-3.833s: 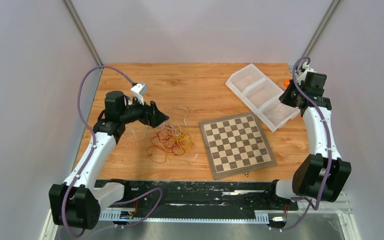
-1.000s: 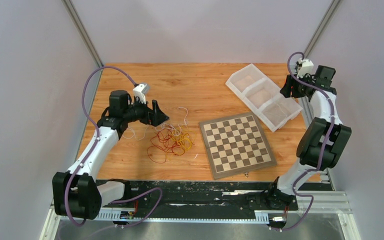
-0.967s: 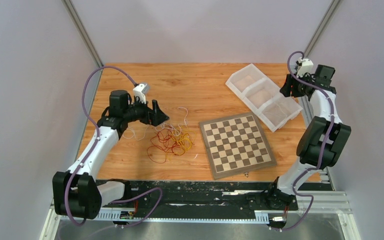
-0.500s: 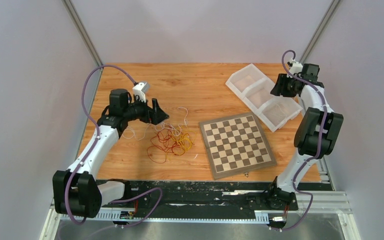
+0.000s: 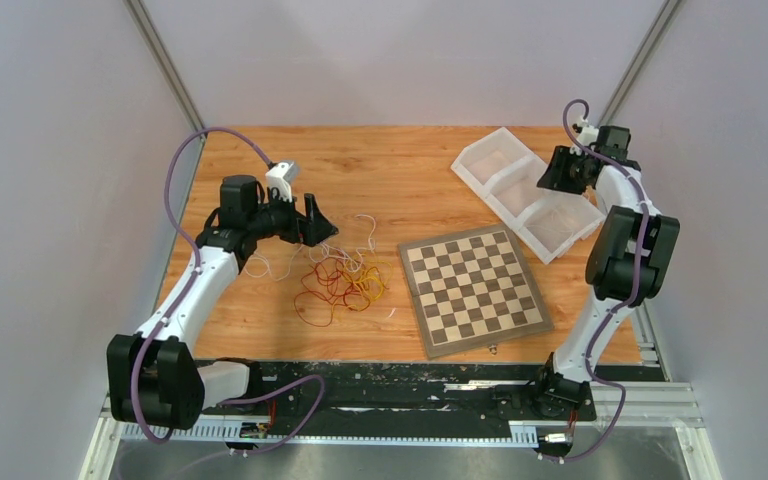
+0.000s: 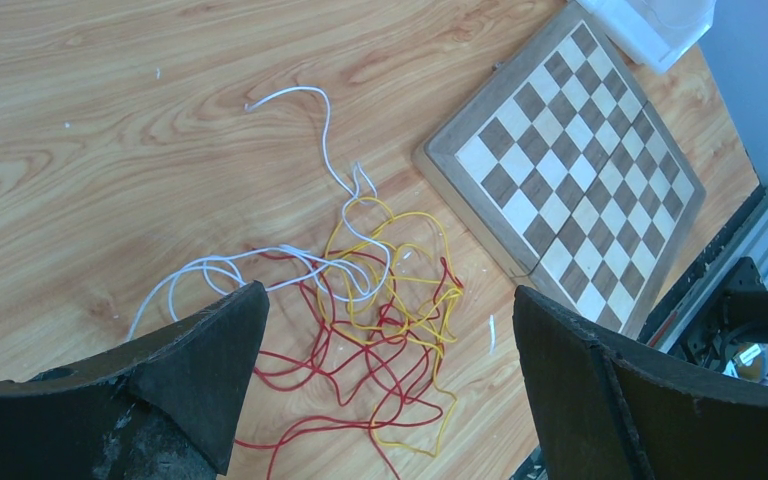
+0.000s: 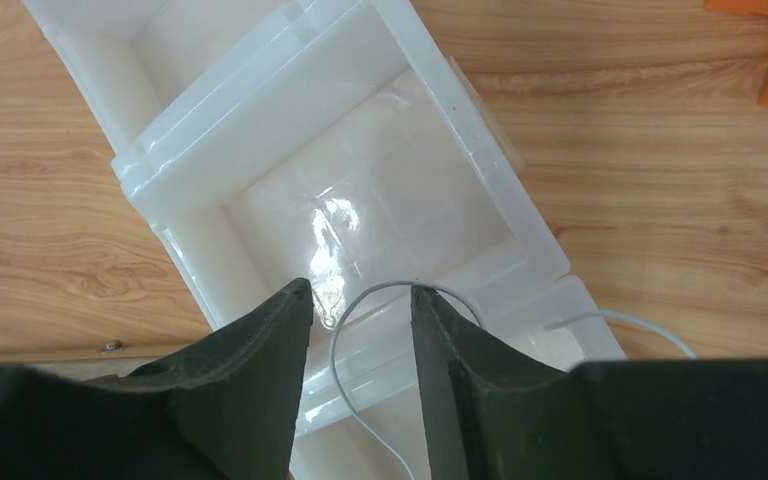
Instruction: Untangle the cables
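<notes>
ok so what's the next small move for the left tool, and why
Probably lower the left tool onto the free end of the white cable and close. The tool hangs open above the red and yellow tangle, and that end trails out alone, clear of it, so it looks the easiest strand to draw out.

Chessboard (image 5: pixel 475 289) beside white compartment tray (image 5: pixel 505 165) — wooden table (image 5: pixel 380 170).

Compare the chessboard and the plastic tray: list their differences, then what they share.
The chessboard is flat, with dark and light squares in a wooden frame; the tray is pale see-through plastic with walls and dividers. The chessboard is square; the tray is longer than wide. The chessboard lies near the wooden table's front edge; the tray lies farther back. Both rest askew on it.
</notes>
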